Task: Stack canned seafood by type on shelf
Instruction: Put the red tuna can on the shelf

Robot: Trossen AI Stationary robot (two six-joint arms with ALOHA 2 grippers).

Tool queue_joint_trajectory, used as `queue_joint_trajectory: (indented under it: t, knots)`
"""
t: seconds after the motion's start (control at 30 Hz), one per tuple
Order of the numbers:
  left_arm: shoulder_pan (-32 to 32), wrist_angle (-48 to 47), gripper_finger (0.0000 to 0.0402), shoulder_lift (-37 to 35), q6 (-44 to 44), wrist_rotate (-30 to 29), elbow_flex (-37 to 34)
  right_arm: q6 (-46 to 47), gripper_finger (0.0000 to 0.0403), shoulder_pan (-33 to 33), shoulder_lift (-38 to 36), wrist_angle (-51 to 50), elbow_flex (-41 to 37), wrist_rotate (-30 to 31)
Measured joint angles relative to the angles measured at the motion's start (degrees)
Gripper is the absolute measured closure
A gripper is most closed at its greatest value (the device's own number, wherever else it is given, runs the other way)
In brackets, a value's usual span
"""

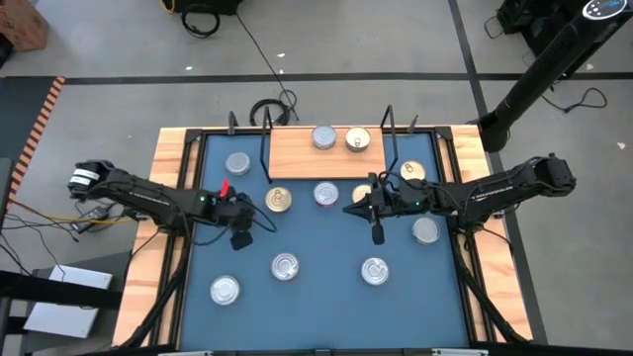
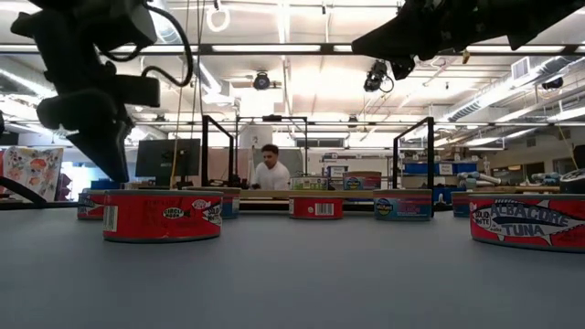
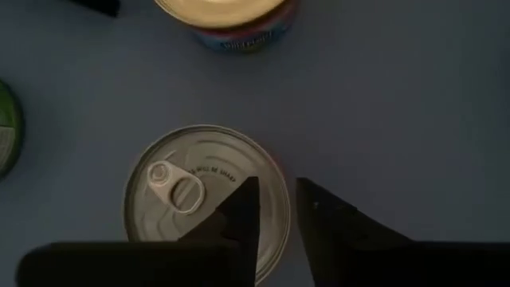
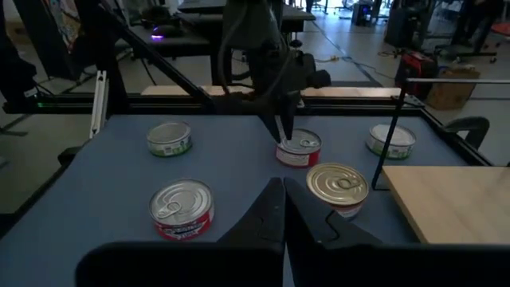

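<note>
The blue counter (image 1: pixel 326 297) carries my work. The shelf (image 1: pixel 302 156) lies at its far edge with two tins (image 1: pixel 323 136) on it, one silver-topped, one gold-topped (image 1: pixel 357 139); the other tins are spread over the counter. My left end effector (image 3: pixel 275 211) hangs over a silver tin (image 3: pixel 187 203), its fingers slightly parted and holding nothing. My right end effector (image 4: pixel 283 199) is closed and empty, above the counter near the shelf's front edge.
</note>
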Motion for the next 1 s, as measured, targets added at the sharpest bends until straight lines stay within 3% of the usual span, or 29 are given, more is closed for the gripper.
queue_joint_trajectory:
  t: [0.4, 0.73, 1.0]
  knots:
    - [0.00, 1.67, 0.0312, 8.30, 0.16, -1.77, 0.24, 0.00, 0.0393, 0.00, 0.04, 0.44, 0.02, 0.00]
    - [-0.14, 2.56, 0.0392, 8.34, -0.02, -0.41, 0.19, 0.00, 0.0392, 0.00, 0.04, 0.44, 0.02, 0.00]
    - [-2.40, 5.08, 0.0399, 8.70, 2.88, 4.82, 2.92, -0.42, 0.0392, 0.00, 0.04, 0.44, 0.02, 0.00]
